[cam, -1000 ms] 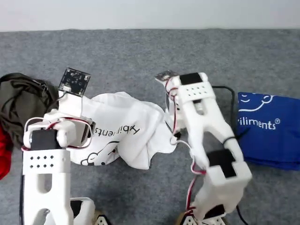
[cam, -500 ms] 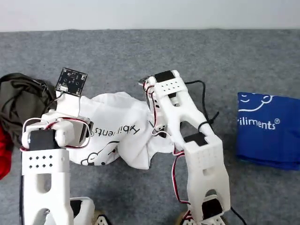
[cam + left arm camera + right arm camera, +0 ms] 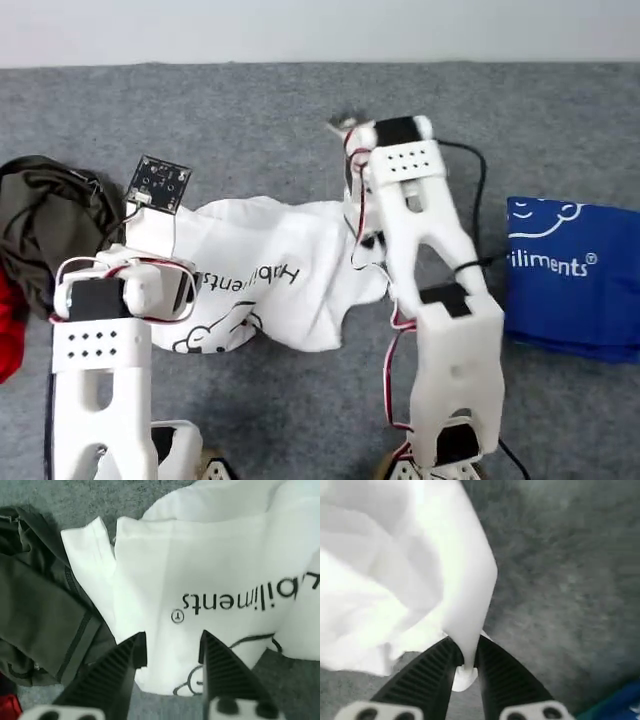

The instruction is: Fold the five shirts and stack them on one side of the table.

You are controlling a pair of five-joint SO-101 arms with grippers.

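Right now the white cotton shirt with black print (image 3: 260,285) is lying crumpled in the middle of the grey carpeted surface (image 3: 250,110), its long axis running from the left arm's side across to the right arm's. The right claw (image 3: 465,666) is clenching a fold at the shirt's right end, so the rest of the cloth is trailing away from it toward the left arm. The left claw (image 3: 172,642) is hanging released over the shirt's left end, beside the heaped olive-green shirt (image 3: 45,215) at the left edge. As I judge it, spreading the shirt is depending on the right claw, the closed one, keeping hold of the right end. The folded blue shirt (image 3: 575,275) is sitting at the right edge, apart from the white one.
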